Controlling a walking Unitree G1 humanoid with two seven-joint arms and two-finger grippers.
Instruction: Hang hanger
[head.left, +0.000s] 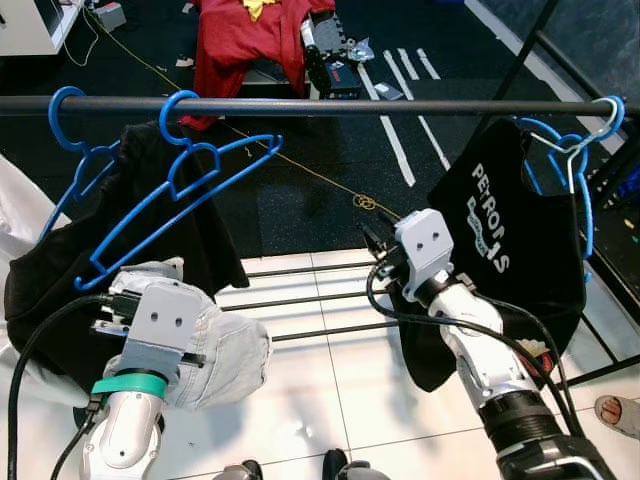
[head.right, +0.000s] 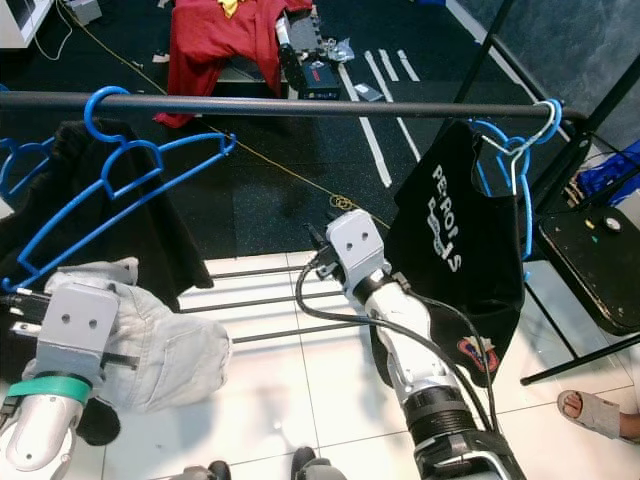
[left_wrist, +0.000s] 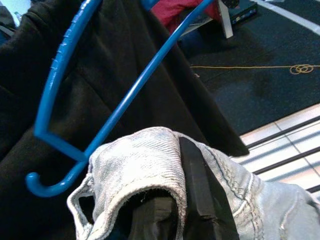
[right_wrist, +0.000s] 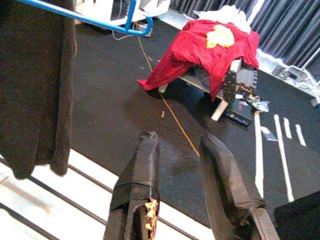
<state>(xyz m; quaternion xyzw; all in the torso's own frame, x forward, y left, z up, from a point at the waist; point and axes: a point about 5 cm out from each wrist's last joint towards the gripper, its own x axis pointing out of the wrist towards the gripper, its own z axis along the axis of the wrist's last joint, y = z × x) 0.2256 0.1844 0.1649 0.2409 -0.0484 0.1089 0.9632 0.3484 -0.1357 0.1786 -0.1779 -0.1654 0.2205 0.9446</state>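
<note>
left gripper (left_wrist: 165, 210) pinching pale denim garment (head.left: 215, 345), blue hanger (head.left: 170, 190) hooked on rail (head.left: 300, 105), right gripper (right_wrist: 182, 170) spread, empty

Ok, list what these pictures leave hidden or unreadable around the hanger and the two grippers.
- Left gripper: the pale denim garment drapes over one of its fingers in the left wrist view, hiding part of it.
- Blue hanger: its top runs out of the left wrist view.
- Black T-shirt: its folds break up the white print.
- Right gripper: open, holding nothing.
</note>
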